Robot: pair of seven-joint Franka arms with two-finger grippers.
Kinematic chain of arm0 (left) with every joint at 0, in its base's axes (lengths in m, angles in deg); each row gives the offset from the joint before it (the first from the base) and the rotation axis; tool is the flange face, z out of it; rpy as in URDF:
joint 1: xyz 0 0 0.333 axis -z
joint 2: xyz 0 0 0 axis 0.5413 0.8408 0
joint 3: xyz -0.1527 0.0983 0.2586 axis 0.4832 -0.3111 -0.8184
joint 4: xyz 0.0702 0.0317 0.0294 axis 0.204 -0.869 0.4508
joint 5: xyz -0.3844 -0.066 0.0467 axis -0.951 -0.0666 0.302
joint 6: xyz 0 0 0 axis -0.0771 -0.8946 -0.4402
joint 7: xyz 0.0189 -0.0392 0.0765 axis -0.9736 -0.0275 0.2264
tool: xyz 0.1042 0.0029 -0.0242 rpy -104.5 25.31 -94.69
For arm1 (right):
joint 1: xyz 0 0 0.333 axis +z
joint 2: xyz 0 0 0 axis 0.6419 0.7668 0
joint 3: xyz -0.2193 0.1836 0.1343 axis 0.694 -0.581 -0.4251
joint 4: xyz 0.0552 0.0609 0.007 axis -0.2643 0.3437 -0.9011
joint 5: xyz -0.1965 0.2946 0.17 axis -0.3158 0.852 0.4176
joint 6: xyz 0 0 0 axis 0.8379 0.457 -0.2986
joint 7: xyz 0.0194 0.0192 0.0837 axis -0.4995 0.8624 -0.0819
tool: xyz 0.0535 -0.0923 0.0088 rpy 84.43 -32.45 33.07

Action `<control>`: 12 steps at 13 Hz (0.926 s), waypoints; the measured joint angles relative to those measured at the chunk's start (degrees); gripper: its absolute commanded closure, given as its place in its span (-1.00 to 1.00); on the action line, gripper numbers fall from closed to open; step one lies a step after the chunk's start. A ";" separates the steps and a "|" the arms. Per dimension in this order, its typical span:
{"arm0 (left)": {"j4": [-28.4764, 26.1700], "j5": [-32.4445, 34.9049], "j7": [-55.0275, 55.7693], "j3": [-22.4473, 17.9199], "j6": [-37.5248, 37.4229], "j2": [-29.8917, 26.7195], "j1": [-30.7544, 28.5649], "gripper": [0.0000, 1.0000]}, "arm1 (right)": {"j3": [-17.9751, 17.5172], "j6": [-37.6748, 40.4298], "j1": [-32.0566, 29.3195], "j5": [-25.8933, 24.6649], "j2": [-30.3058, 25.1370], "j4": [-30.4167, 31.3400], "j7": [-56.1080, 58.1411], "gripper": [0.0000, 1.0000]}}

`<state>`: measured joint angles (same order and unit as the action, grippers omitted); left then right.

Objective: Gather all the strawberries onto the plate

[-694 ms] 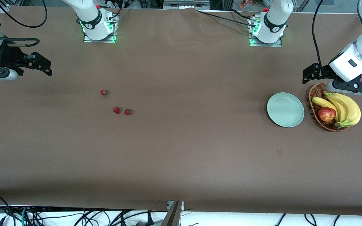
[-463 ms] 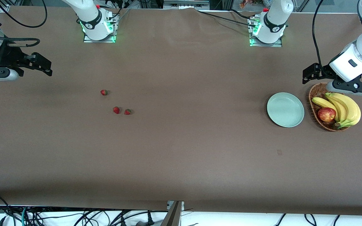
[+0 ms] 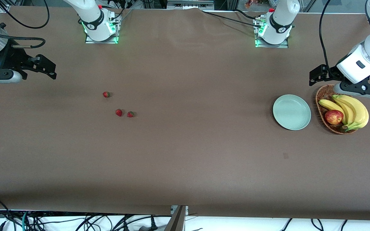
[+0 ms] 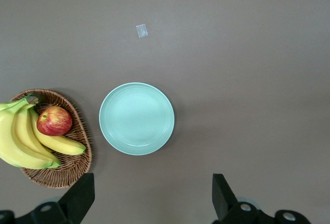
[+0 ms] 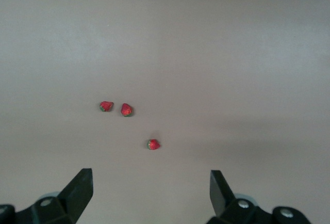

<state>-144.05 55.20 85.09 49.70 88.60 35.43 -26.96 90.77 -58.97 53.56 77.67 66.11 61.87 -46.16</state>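
Toward the right arm's end of the worktop (image 3: 185, 166) lie three strawberries (image 3: 118, 112), well apart from the mint plate (image 3: 291, 112) beside the wicker basket (image 3: 324, 96). Right gripper (image 3: 48, 69) hangs over bare worktop w/ jaws spread, holding nothing; left gripper (image 3: 315, 77) over worktop near basket, jaws spread too.

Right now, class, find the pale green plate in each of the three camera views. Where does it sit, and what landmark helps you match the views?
Front view: the plate lies on the table at the left arm's end, beside the wicker basket.
Left wrist view: the plate lies mid-picture, again beside the basket.
Right wrist view: not in it; only the strawberries show.
Shared landmark: the basket, with its apple and bananas.
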 measured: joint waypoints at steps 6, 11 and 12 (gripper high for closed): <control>0.00 0.00 0.00 0.00 0.03 0.15 0.05 -1.00 | 0.25 -0.16 -0.35 0.00 0.02 0.00 -0.33 -1.00; 0.00 0.00 0.00 0.00 0.03 0.21 0.05 -1.00 | 0.35 -0.22 -0.69 0.00 0.09 -0.04 -0.30 -1.00; 0.00 0.00 0.00 0.00 0.03 0.21 0.05 -1.00 | 0.31 -0.18 -0.67 0.00 0.23 -0.04 -0.07 -1.00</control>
<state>-144.04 55.20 85.09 49.70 88.63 35.64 -26.91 91.07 -59.15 52.89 77.67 66.34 61.83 -46.23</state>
